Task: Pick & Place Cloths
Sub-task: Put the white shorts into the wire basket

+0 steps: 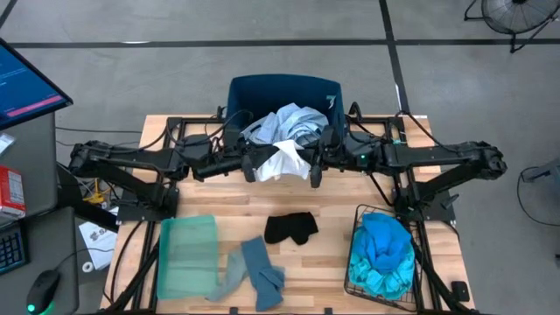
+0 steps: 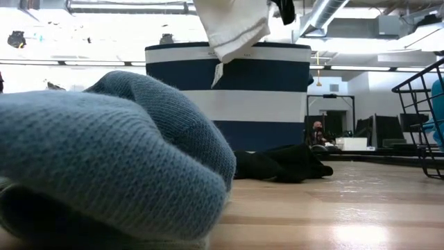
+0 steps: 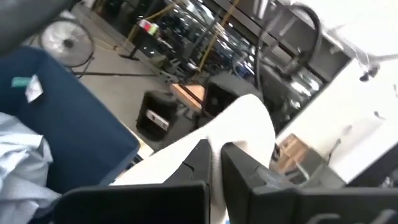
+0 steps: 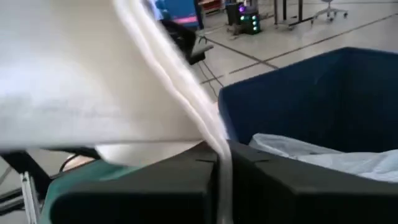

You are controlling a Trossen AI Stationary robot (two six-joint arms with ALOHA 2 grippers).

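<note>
Far left, at about eight o'clock on the table, the green tray lay flat, and just beside it at seven o'clock the grey-blue cloth sat crumpled. Moving in, the left gripper hung at eleven o'clock, fingers clamped on one edge of the white cloth; the left wrist view showed the fabric pinched between the fingers. The white cloth stretched between both arms, sagging over the near rim of the navy bin at twelve o'clock, where a pale shirt was already heaped. Below it, dead centre, the small black cloth waited. On to the right gripper at one o'clock: also closed on the white cloth, the seam running between its fingers. Down at five o'clock the wire basket held bright blue cloths.

To finish well, the right arm alone should have carried the cloth over to the wire basket; the left gripper needed to let go at once, the right only once there.
</note>
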